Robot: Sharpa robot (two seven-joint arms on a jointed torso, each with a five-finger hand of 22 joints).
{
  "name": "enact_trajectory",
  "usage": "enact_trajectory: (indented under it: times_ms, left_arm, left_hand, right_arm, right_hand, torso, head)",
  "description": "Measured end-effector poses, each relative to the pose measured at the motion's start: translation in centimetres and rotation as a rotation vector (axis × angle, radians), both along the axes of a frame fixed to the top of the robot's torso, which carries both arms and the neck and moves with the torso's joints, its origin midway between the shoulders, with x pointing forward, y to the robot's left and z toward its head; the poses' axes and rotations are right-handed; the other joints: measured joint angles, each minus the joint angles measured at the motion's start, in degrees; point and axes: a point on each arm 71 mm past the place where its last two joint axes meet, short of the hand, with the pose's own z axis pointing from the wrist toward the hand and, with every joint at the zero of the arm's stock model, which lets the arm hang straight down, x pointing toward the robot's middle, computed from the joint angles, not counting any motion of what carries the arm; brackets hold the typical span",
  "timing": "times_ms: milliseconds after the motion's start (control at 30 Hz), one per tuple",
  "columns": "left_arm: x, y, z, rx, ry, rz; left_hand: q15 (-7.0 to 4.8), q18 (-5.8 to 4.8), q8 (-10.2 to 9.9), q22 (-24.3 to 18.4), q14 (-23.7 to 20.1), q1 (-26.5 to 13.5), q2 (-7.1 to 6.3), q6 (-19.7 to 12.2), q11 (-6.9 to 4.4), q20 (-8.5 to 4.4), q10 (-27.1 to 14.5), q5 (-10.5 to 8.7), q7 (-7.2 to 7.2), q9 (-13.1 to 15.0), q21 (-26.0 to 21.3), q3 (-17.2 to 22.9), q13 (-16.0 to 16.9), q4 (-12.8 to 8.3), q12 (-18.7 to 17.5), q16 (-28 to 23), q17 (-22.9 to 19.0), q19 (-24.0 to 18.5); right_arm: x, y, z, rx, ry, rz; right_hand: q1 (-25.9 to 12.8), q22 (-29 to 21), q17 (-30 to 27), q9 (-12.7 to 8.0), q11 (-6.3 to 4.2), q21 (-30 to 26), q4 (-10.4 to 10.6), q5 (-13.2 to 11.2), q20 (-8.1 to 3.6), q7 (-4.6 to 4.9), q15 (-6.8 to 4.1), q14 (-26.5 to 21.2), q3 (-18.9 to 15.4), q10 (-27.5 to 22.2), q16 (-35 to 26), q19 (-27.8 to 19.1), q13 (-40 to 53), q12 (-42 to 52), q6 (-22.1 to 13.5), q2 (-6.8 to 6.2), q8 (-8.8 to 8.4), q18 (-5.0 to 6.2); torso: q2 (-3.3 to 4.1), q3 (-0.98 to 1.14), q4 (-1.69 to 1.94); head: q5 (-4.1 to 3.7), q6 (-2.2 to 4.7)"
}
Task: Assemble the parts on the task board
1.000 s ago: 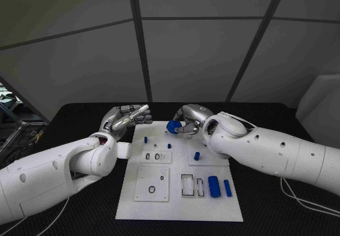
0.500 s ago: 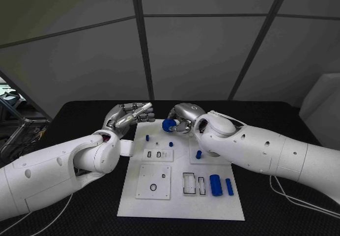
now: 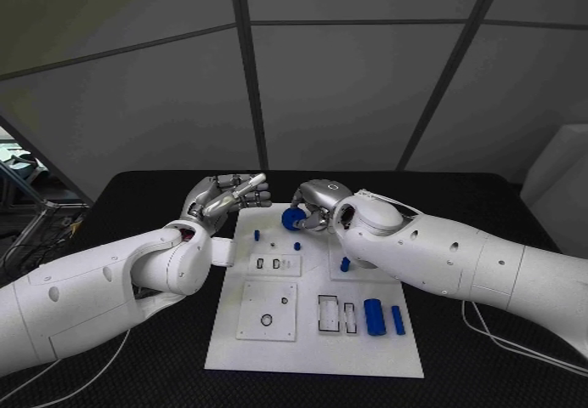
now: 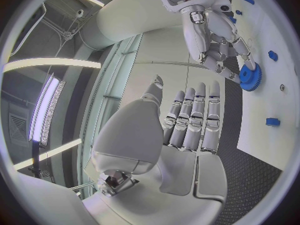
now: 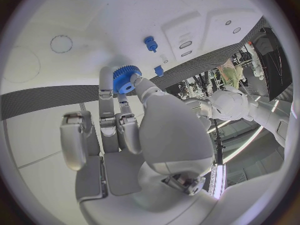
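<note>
The white task board (image 3: 313, 344) lies in the middle of the black table. My right hand (image 3: 319, 202) hovers over the board's far edge and pinches a blue toothed gear (image 3: 294, 218) between thumb and fingers; the right wrist view shows the gear (image 5: 126, 79) at the fingertips, above the board. My left hand (image 3: 228, 197) is raised beside the board's far left corner, fingers partly curled and close together, holding nothing. Three small blue pegs (image 3: 257, 236) (image 3: 296, 246) (image 3: 344, 265) stand in the board. In the left wrist view the gear (image 4: 250, 77) sits just beyond my left hand (image 4: 187, 122).
Two blue cylinders (image 3: 374, 317) (image 3: 397, 319) lie at the board's right side, next to narrow rectangular slots (image 3: 326, 313). A square plate with a black ring (image 3: 266, 321) sits at the near left. A grey panelled wall stands behind the table.
My right hand has carried the gear a little leftward along the board's far edge, closer to the left hand. The left hand has stayed raised and empty.
</note>
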Motion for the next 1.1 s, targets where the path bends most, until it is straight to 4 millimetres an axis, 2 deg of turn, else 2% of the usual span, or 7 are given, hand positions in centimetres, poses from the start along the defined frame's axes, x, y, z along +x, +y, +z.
enact_trajectory:
  times_ms: [267, 533, 600, 700, 833, 933, 1100]
  left_arm:
    - [0.00, -0.08, 0.01, 0.000, 0.000, -0.001]
    - [0.00, -0.09, 0.02, 0.000, 0.000, -0.001]
    - [0.00, -0.10, 0.02, 0.000, 0.000, 0.000]
    - [0.01, -0.10, 0.02, 0.000, 0.000, 0.000]
    - [0.01, -0.10, 0.03, 0.000, 0.000, 0.000]
    - [0.01, -0.09, 0.03, 0.000, 0.000, 0.000]
    - [0.03, -0.06, 0.03, 0.001, 0.000, 0.001]
  left_hand:
    - [0.00, 0.00, 0.00, 0.00, 0.00, 0.00, 0.00, 0.00, 0.00, 0.00, 0.00, 0.00, 0.00, 0.00, 0.00, 0.00, 0.00, 0.00, 0.00, 0.00, 0.05, 0.00]
    - [0.00, 0.00, 0.00, -0.01, 0.00, 0.01, -0.01, 0.00, 0.00, 0.00, 0.00, 0.00, 0.00, 0.00, 0.00, 0.00, 0.00, 0.00, 0.00, 0.00, 0.04, 0.00]
    - [0.00, 0.00, 0.00, -0.01, 0.00, 0.01, -0.01, 0.00, 0.00, 0.00, 0.00, 0.00, 0.00, 0.00, 0.00, 0.00, 0.00, 0.00, 0.00, 0.00, 0.04, 0.00]
    - [0.00, 0.00, 0.00, -0.01, 0.00, 0.01, -0.01, 0.00, 0.00, 0.00, 0.00, 0.00, 0.00, 0.00, 0.00, 0.00, 0.00, 0.00, 0.00, 0.00, 0.04, 0.00]
    - [0.00, 0.00, 0.00, -0.01, 0.00, 0.01, -0.01, 0.00, 0.00, 0.00, 0.00, 0.00, 0.00, 0.00, 0.00, 0.00, 0.00, 0.00, 0.00, 0.00, 0.04, 0.00]
    - [0.00, 0.00, 0.00, -0.01, 0.00, 0.01, -0.01, 0.00, 0.00, 0.00, 0.00, 0.00, 0.00, 0.00, 0.00, 0.00, 0.00, 0.00, 0.00, 0.00, 0.04, 0.00]
    - [0.00, 0.00, 0.00, -0.01, 0.00, 0.01, -0.01, 0.00, 0.00, 0.00, 0.00, 0.00, 0.00, 0.00, 0.00, 0.00, 0.00, 0.00, 0.01, 0.00, 0.03, 0.00]
  right_arm:
    - [-0.05, 0.45, -0.26, -0.018, 0.014, 0.009]
    - [0.06, 0.58, -0.39, -0.028, 0.020, 0.009]
    - [0.11, 0.57, -0.41, -0.030, 0.021, 0.008]
    - [0.20, 0.52, -0.42, -0.034, 0.022, 0.004]
    - [0.22, 0.58, -0.57, -0.041, 0.029, 0.005]
    - [0.26, 0.53, -0.69, -0.046, 0.035, 0.004]
    - [0.32, 0.41, -0.82, -0.054, 0.048, 0.002]
  right_hand:
    - [0.00, 0.00, 0.00, 0.00, 0.00, 0.00, 0.00, -0.15, 0.00, 0.00, 0.00, 0.00, 0.31, 0.00, 0.00, 0.00, 0.00, 0.00, 0.00, -0.01, -0.14, 0.00]
    - [-1.01, 0.00, 0.06, 0.01, 0.00, 0.00, 0.23, -0.15, 0.00, 0.19, 0.00, 0.00, 0.56, 0.00, 0.00, 0.00, 0.00, -0.12, 0.19, -1.01, -0.84, 0.01]
    - [-1.39, 0.00, 0.06, 0.02, 0.00, 0.00, 0.38, -0.15, 0.00, 0.17, 0.00, 0.00, 0.71, 0.00, 0.00, 0.00, 0.00, -0.31, 0.36, -1.36, -1.37, 0.01]
    - [-3.24, 0.00, 0.16, 0.78, 0.47, 0.00, 0.85, -2.58, 0.00, -0.14, 0.00, 0.00, 0.58, -0.02, 0.00, 0.00, 0.00, -0.90, 0.34, -1.84, -2.70, 0.00]
    - [-5.60, 0.00, 0.25, 0.05, 1.14, 0.00, 2.05, -4.79, 0.07, 0.59, 0.64, 0.00, -0.89, -0.10, 0.00, -0.07, 0.00, -1.68, -3.85, -2.70, -5.27, 0.01]
    - [-7.33, 0.00, 0.32, -0.20, 1.56, 0.00, 3.10, -4.79, 0.43, 1.08, 0.72, 0.09, -2.06, -0.10, 0.00, 0.00, 0.00, -2.00, -5.14, -2.81, -6.50, 0.00]
    - [-9.33, 0.00, 0.39, 0.06, 1.55, 0.00, 4.57, -4.37, 0.63, 1.07, 0.84, 0.20, -3.53, -0.10, 0.00, -0.20, 0.00, -2.00, -5.09, -2.29, -6.66, 0.01]
  torso:
    - [-0.05, -0.02, -0.04]
    - [-0.07, -0.03, -0.04]
    - [-0.07, -0.03, -0.04]
    - [-0.07, -0.03, -0.04]
    - [-0.07, -0.02, -0.06]
    - [-0.07, -0.01, -0.06]
    - [-0.07, 0.00, -0.09]
  head:
    - [0.07, -0.17]
    - [0.06, -0.21]
    - [0.12, -0.18]
    - [0.18, -0.15]
    - [0.20, -0.14]
    - [0.23, -0.16]
    - [0.24, -0.18]
